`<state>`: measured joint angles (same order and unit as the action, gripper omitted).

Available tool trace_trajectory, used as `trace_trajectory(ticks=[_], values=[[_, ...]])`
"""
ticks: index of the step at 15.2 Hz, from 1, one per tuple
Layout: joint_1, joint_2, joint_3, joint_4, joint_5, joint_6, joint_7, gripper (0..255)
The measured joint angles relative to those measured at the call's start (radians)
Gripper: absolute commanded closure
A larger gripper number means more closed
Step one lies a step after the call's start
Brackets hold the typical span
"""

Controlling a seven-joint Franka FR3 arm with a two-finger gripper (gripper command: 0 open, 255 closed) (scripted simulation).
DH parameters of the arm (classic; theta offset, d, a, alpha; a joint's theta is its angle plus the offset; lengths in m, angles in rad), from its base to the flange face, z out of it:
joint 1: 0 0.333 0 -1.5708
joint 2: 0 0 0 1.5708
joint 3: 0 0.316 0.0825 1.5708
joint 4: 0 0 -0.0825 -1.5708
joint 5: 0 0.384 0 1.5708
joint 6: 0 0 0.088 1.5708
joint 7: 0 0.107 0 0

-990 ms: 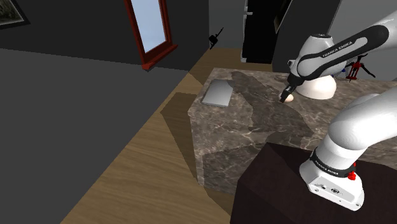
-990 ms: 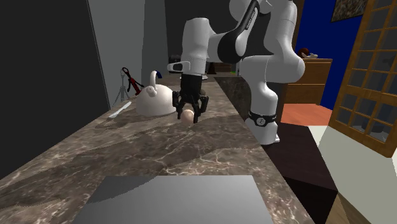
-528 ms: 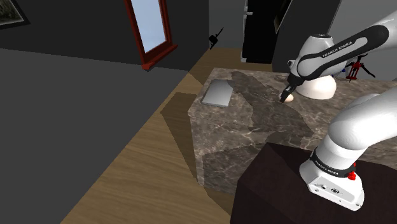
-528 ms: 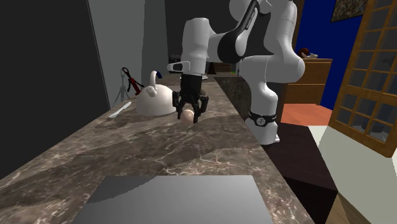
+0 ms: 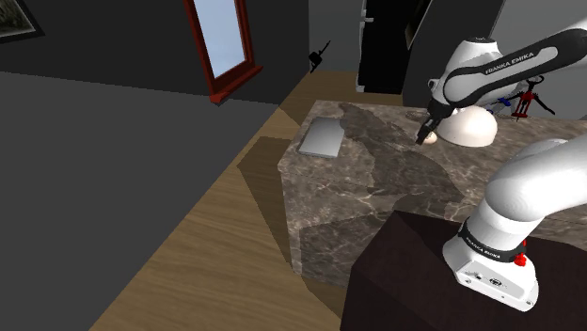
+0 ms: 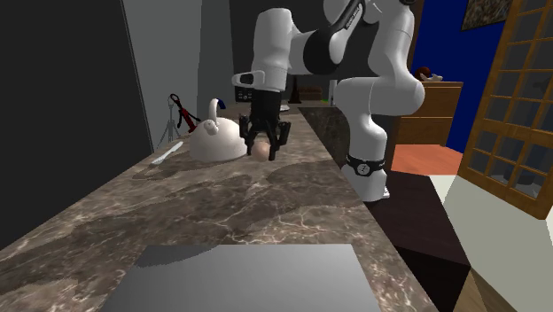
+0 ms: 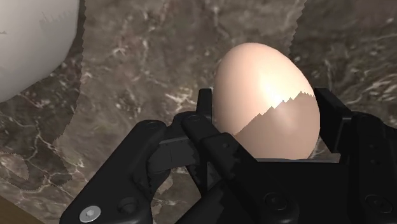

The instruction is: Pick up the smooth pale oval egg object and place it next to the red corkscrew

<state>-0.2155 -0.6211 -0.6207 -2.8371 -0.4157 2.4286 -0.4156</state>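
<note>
Shoulder view: hand pinches the pale egg over the marbled worktop, just beside a white kettle, red corkscrew beyond it; second exterior view: egg hangs low by the kettle; wrist view: both fingers clasp the egg's sides.

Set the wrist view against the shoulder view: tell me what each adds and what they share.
Wrist view adds the gripper clasping the pale egg on both sides. Shoulder view adds the red corkscrew, a grey slab and a red-framed window. Both share the egg, gripper, white dome and marble counter.
</note>
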Motion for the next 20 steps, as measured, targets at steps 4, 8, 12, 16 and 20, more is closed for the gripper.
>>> trace_trajectory(ticks=[4,8,12,16,20], values=[[-0.005,-0.048,0.024,0.027,0.011,-0.074,0.001,255],[-0.006,-0.088,0.049,0.059,0.025,-0.146,0.002,255],[-0.002,-0.118,0.072,0.098,0.041,-0.214,0.003,255],[-0.001,-0.147,0.093,0.134,0.055,-0.279,0.003,255],[0.005,-0.161,0.11,0.174,0.07,-0.332,0.003,255]])
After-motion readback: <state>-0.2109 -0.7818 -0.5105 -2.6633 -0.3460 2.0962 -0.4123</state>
